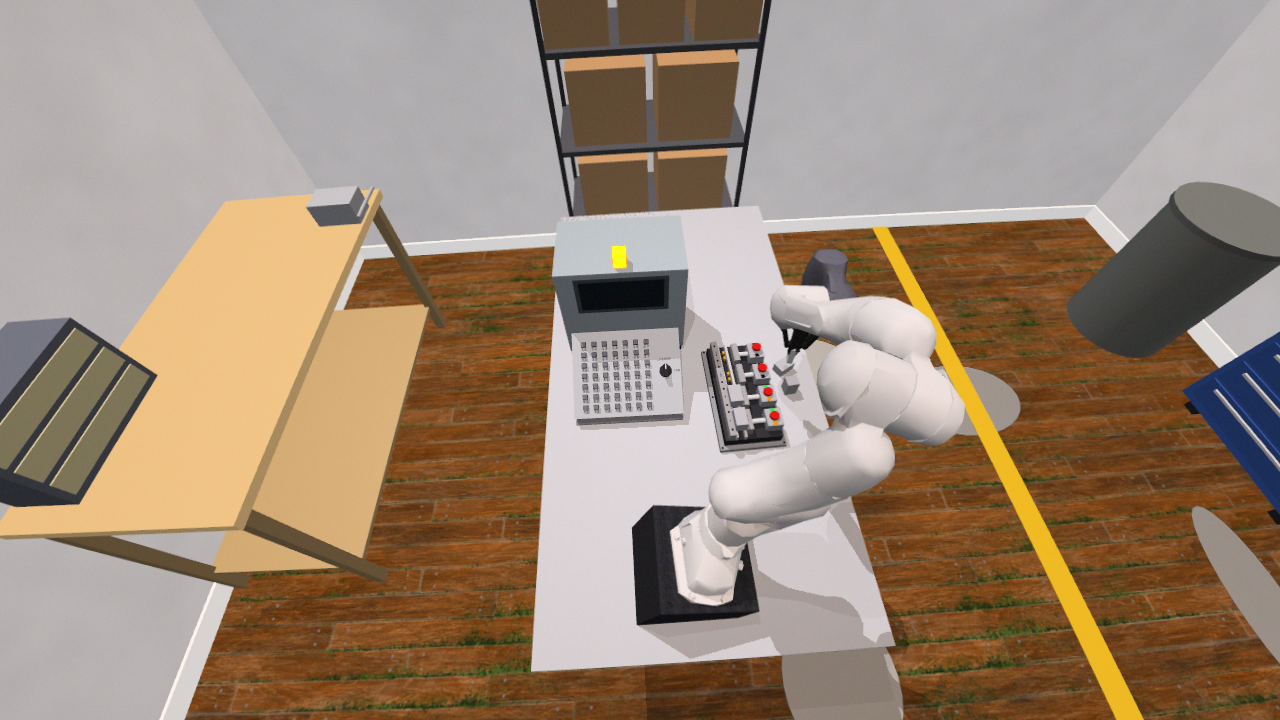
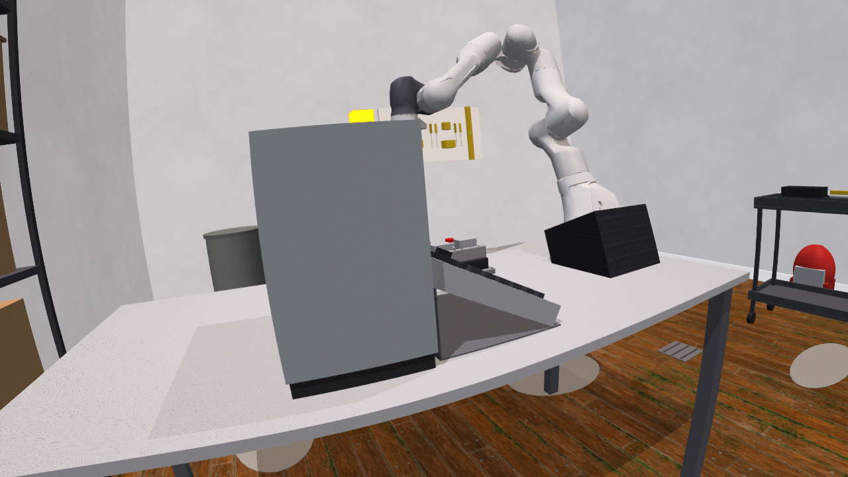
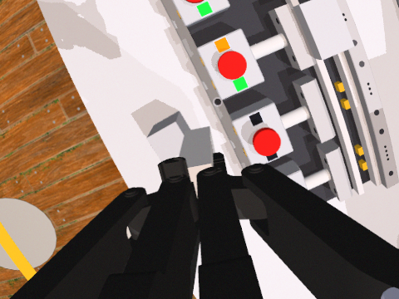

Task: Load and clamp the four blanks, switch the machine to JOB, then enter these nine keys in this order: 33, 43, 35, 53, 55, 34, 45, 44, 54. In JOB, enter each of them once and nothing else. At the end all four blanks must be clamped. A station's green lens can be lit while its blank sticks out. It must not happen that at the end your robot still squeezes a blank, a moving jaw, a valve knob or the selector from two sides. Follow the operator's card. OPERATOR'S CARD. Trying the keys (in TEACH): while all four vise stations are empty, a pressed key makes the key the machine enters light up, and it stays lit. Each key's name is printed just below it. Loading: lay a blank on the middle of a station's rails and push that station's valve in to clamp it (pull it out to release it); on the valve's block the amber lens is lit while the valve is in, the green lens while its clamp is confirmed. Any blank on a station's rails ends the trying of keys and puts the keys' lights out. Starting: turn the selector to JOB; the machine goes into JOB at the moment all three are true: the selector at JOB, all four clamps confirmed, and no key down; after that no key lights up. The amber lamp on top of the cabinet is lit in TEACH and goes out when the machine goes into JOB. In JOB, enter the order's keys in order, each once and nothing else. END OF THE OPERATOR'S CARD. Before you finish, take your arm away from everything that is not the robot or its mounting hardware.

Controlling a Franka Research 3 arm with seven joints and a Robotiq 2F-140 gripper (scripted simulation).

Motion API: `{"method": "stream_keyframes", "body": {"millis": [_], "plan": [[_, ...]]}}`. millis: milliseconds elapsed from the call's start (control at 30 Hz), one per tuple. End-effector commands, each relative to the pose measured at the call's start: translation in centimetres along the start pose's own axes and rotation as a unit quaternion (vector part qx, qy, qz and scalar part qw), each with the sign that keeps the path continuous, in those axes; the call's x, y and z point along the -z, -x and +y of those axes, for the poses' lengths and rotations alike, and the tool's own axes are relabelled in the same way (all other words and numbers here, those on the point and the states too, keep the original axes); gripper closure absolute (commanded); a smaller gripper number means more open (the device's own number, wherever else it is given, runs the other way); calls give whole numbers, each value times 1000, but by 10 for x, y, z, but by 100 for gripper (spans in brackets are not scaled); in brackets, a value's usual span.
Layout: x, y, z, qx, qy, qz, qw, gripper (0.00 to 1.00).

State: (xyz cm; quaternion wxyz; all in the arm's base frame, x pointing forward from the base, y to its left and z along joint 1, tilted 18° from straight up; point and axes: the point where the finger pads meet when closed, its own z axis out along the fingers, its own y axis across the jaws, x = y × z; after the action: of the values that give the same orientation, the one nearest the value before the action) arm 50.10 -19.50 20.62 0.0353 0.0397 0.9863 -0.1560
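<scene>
I'm seeing two grey, block-shaped blanks (image 1: pixel 737 394) (image 3: pixel 326 31) apparently clamped; two loose, JOB and keying are remaining. My gripper (image 1: pixel 795 345) (image 3: pixel 202 149) is clenching nothing.
</scene>
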Motion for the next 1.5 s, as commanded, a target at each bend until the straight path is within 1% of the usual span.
{"method": "stream_keyframes", "body": {"millis": [0,67,167,233,267,300,500,733,800,833,1133,1467], "plan": [[-3,24,-28,-139,-2,2,990,100],[-3,34,-41,-180,-3,0,984,100],[-4,40,-49,-238,-3,-2,971,100],[-4,40,-49,-238,-3,-2,971,100],[-4,41,-49,-282,-1,-2,959,100],[-4,41,-49,-296,0,-1,955,60],[-4,41,-49,-377,6,1,926,60],[-4,41,-49,-464,7,4,886,60],[-4,41,-49,-464,7,4,886,60],[-4,41,-49,-495,6,5,869,60],[-4,41,-49,-590,-7,5,808,60],[-4,41,-49,-590,-7,5,808,60]]}}
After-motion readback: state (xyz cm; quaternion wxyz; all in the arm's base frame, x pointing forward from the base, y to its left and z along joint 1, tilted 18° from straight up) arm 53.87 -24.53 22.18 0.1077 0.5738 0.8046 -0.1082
